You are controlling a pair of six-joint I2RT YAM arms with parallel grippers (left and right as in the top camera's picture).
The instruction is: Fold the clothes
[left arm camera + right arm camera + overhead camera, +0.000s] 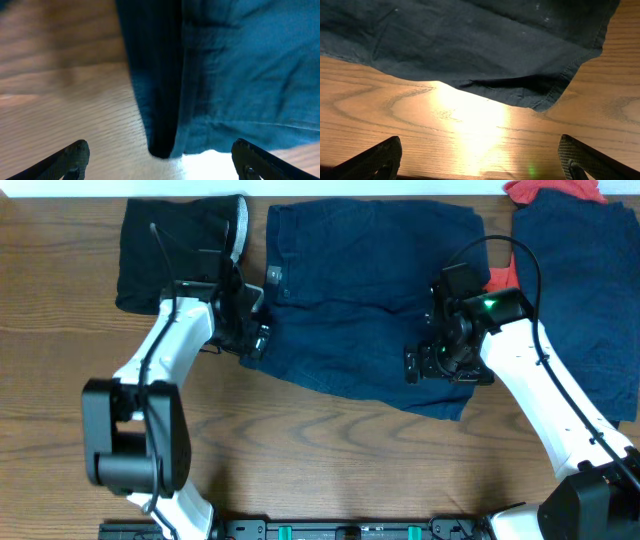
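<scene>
step: guessing they're lining up the first fold grab | navy shorts (365, 290) are lying flat at 12 o'clock on the counter (320, 465) | left end effector (256, 340) is hovering wide open, empty, at their 9 o'clock edge | right end effector (430, 366) same, at their 5 o'clock corner | next: probably both pinching fabric

Navy shorts (365, 305) flat on wooden table (330, 450), left tool (254, 338) and right tool (426, 364) at opposite edges.
</scene>
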